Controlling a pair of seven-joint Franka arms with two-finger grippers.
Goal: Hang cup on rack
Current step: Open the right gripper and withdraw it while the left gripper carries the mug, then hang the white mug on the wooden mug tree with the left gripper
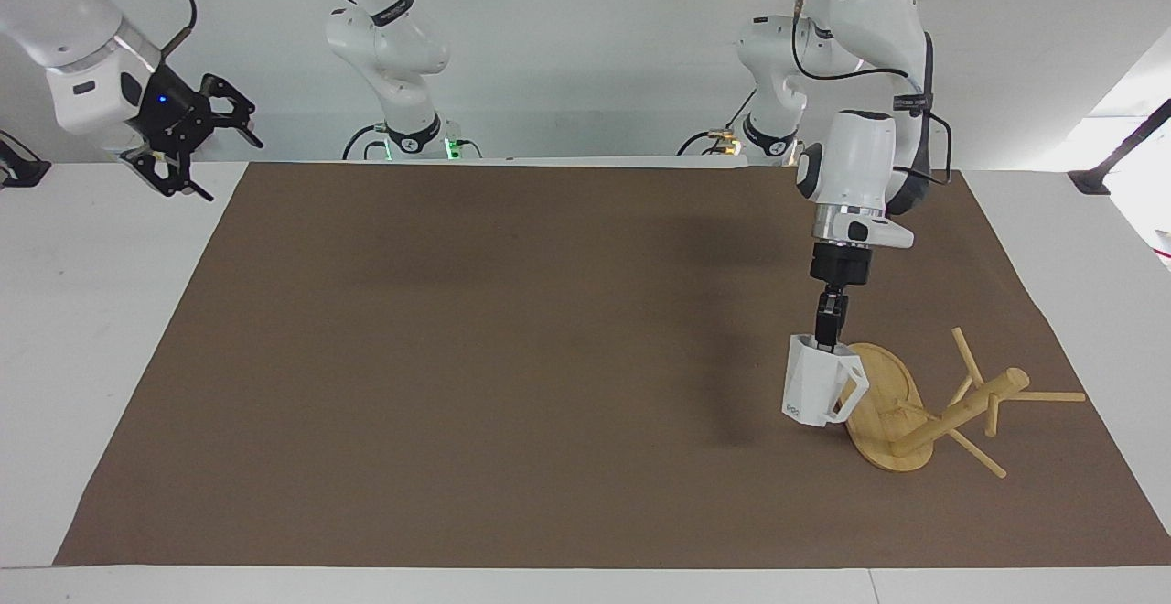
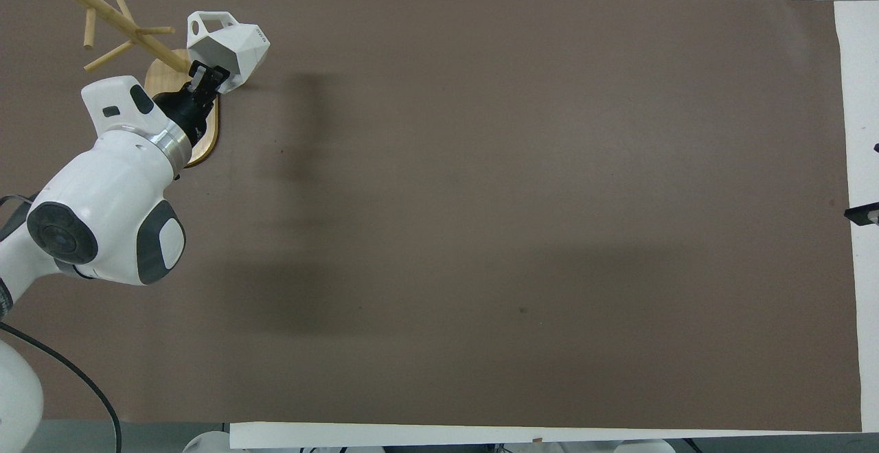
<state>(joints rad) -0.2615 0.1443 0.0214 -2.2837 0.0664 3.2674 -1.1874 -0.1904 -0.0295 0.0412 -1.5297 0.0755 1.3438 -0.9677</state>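
My left claw (image 1: 831, 334) is pinching the cup (image 1: 814, 391) by its rim wall, w/ the cup hanging tilted in the air over the edge of the rack (image 1: 924, 403) base, at the table end by my left arm. Cup looks light, stiff plastic, prob slick; rim pinch seems enough, handle free for a peg. Right claw (image 1: 197, 133) is moving away, spread, off the mat (image 1: 457, 357).

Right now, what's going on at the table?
The left gripper is shut on the rim of the white cup, carrying it tilted in the air next to the bamboo rack, its handle turned toward the rack. The rack stands on the brown mat at the left arm's end of the table, and the cup is not yet on a peg. The right gripper is moving away, jaws open, off the mat.
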